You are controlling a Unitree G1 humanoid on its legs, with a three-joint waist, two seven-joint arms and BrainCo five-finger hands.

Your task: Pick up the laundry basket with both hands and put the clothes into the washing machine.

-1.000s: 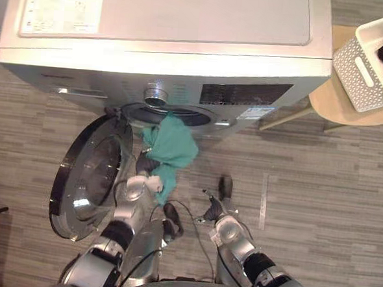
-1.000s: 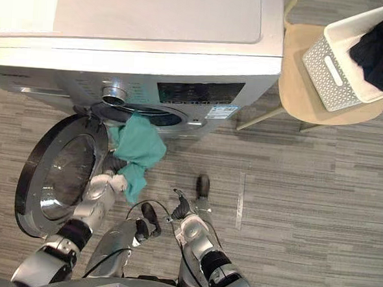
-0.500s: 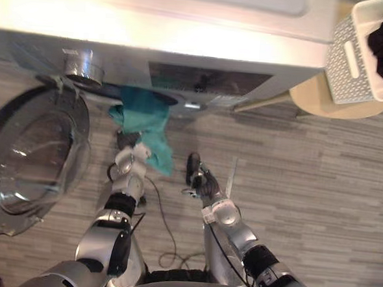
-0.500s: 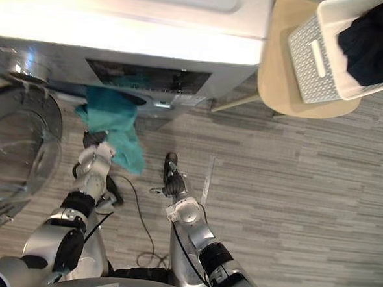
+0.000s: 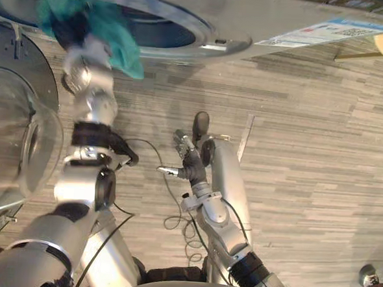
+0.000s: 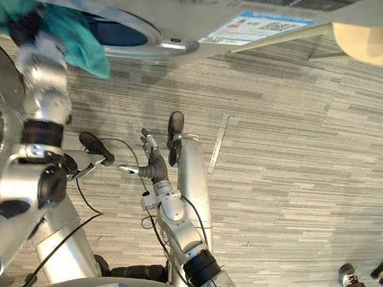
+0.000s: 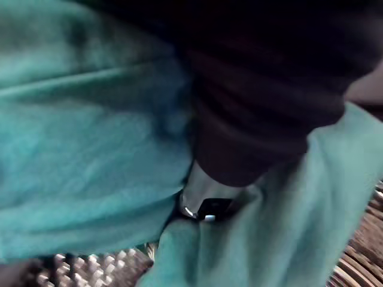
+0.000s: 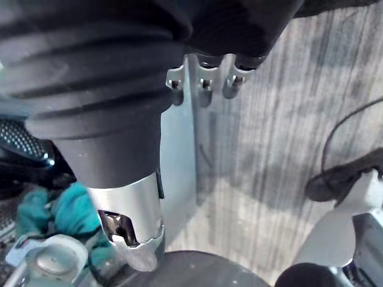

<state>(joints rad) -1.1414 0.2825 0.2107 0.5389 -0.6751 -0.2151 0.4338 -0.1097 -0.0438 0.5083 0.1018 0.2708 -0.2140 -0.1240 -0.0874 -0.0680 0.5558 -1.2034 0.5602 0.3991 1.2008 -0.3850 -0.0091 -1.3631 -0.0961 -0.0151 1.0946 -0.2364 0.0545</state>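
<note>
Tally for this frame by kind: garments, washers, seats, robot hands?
Teal garment: 1
Washing machine: 1
Wooden seat: 1
Robot hands: 2 (left hand, right hand)
Total: 5

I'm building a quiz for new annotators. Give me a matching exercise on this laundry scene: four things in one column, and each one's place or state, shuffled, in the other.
Things:
1. teal cloth
2. washer door
3. right hand
4. person's shoes

Places or states:
A. swung open at the robot's left
B. on the floor, far lower right
C. at the drum opening, with the left hand
D. empty above the floor, fingers relaxed

Pairs: 1-C, 2-A, 3-D, 4-B
</note>
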